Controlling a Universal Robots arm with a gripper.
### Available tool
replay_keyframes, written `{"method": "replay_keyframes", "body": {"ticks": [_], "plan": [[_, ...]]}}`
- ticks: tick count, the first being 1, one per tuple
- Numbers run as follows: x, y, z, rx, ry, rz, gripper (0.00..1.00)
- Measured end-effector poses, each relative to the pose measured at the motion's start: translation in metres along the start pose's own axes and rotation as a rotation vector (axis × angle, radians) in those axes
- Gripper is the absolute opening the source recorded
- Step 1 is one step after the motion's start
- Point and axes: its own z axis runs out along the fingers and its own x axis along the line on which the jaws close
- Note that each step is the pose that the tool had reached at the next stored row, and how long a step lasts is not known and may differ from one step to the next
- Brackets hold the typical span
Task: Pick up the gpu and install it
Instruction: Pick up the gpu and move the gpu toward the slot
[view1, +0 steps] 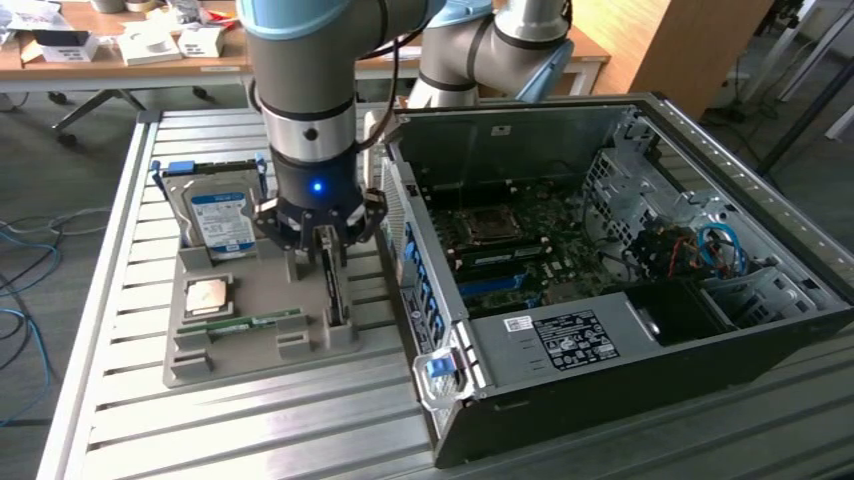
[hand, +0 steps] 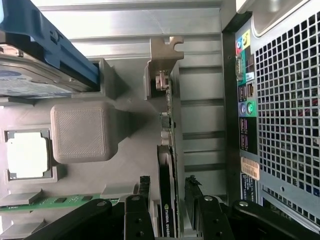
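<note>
On the edge of the gpu (hand: 167, 160) that faces me, right by my claw (hand: 167, 181), I read a small green emblem and white lettering that starts NVIDIA; the word after it is too small for me. The hard drive (view1: 220, 215) carries a blue and white label, but I cannot read its print. The power supply (view1: 567, 340) inside the computer case (view1: 534, 420) wears a black and white label with rows of fine print, also illegible. On the case's back panel I see a tan sticker (hand: 249, 168) and coloured port marks, but I can read nothing there.
</note>
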Motion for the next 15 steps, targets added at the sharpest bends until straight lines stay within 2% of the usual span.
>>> {"method": "replay_keyframes", "body": {"ticks": [15], "plan": [[0.000,-0.0007,0.0136,0.0000,0.0001,0.000,0.42]]}}
